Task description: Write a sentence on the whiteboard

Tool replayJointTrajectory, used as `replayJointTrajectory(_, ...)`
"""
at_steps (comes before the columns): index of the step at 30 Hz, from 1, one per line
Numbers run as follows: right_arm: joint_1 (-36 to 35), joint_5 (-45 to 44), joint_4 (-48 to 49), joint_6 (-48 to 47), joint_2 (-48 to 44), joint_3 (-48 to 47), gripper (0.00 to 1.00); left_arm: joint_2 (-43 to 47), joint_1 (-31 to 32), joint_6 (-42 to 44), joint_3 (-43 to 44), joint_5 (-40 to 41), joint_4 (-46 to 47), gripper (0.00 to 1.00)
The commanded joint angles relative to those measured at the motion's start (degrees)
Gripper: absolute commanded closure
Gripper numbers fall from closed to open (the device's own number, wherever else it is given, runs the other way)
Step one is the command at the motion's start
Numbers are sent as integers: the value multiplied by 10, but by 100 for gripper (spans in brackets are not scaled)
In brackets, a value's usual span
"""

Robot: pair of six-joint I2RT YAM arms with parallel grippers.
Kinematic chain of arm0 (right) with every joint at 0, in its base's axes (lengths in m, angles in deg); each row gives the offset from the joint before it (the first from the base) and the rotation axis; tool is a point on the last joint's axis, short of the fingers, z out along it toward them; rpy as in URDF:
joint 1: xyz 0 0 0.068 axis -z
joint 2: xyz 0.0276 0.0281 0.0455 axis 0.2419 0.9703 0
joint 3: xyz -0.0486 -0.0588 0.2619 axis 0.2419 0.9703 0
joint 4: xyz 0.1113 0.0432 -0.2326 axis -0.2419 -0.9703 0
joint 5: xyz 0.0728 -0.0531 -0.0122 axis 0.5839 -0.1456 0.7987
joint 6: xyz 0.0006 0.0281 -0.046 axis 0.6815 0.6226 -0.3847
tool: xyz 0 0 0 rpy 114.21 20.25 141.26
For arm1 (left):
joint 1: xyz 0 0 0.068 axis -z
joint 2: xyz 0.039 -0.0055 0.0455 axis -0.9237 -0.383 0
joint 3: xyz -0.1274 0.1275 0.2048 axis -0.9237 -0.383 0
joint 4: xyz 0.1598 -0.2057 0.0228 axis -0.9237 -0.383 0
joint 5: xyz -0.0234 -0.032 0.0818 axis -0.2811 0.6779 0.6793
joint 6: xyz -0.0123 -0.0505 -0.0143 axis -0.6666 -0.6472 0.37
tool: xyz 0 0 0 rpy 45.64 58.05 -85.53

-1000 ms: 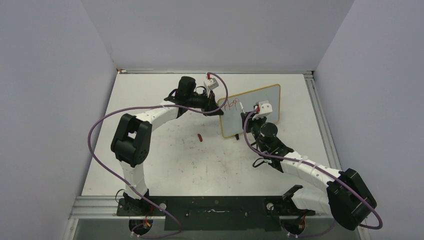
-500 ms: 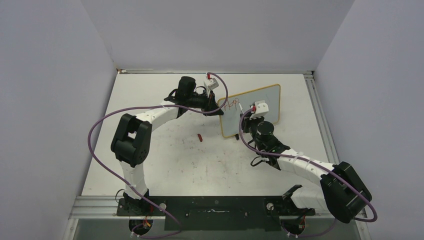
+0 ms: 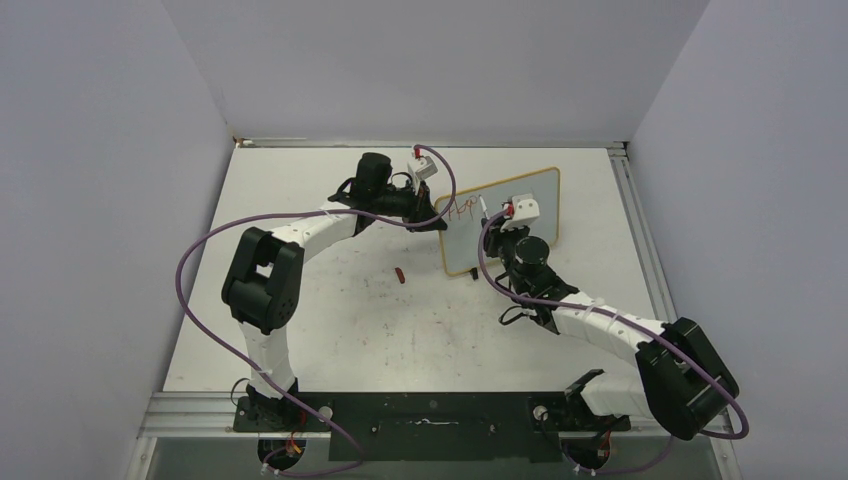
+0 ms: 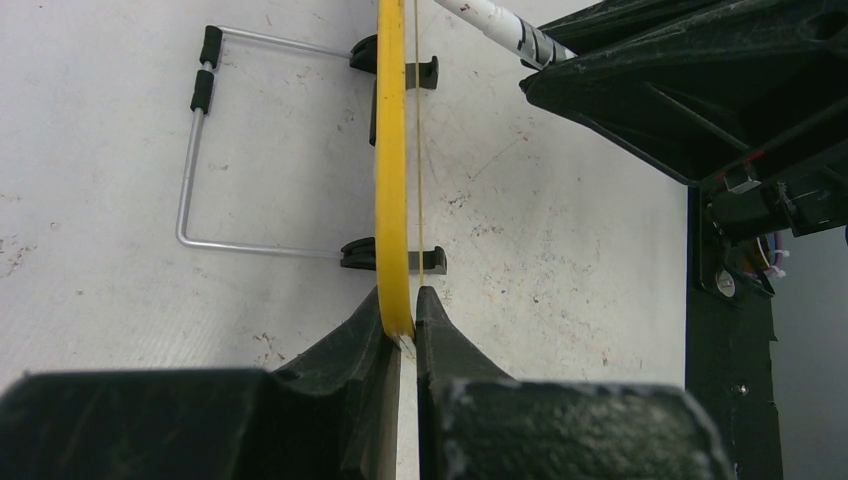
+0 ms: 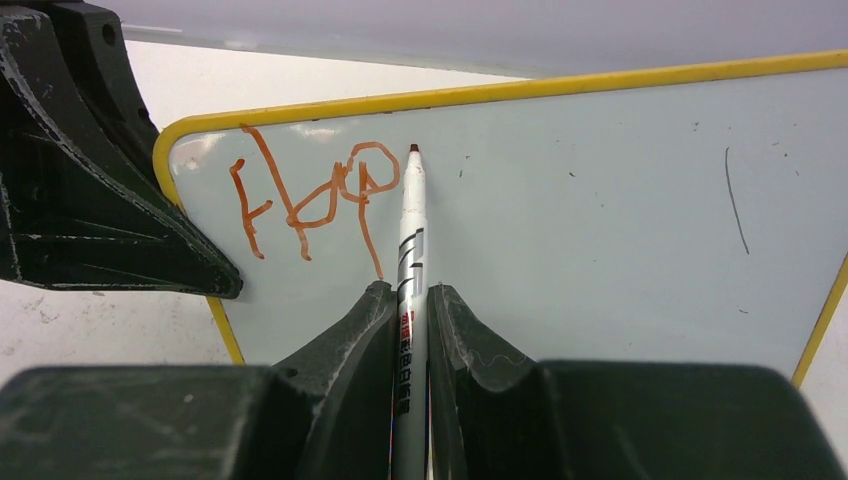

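The whiteboard (image 3: 535,205) stands upright at the back of the table, yellow-framed in the wrist views. My left gripper (image 3: 441,222) is shut on its left edge (image 4: 391,150), with the frame pinched between the fingertips (image 4: 402,300). My right gripper (image 3: 493,232) is shut on a white marker (image 5: 413,230) that points at the board face (image 5: 600,200). The marker's red tip sits just right of the red letters "Hap" (image 5: 310,195), the only part of the sentence on the board. I cannot tell whether the tip touches the board.
A small red marker cap (image 3: 400,274) lies on the table left of the board's foot. The board's wire stand (image 4: 190,150) and black feet rest on the table behind it. Grey walls close in the table on three sides.
My right wrist has shifted slightly up and left along the board with the marker. The left arm and the board have stayed still.
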Motion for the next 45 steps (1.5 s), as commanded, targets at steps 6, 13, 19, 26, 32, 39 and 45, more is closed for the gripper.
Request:
replayJointTrajectory(6, 4, 5, 6, 12, 0, -5, 95, -15, 18, 19, 3, -17, -61, 100)
replayJointTrajectory(13, 1, 12, -21, 39, -7, 32, 95, -14, 19, 19, 3, -17, -61, 100)
replayJointTrajectory(19, 0, 16, -32, 50, -10, 47, 95, -14, 19, 20, 3, -17, -60, 100)
replayJointTrajectory(26, -11, 0, -40, 38, -49, 38, 95, -14, 19, 20, 2, -16, -62, 100)
replayJointTrajectory(32, -13, -10, -26, 12, -59, 12, 95, -13, 19, 33, 3, -15, -62, 100)
replayJointTrajectory(39, -12, -6, 15, -9, -13, -18, 95, -11, 19, 37, 3, -14, -65, 100)
replayJointTrajectory(45, -12, -7, 21, -13, 5, -26, 95, -10, 19, 37, 5, -13, -66, 100)
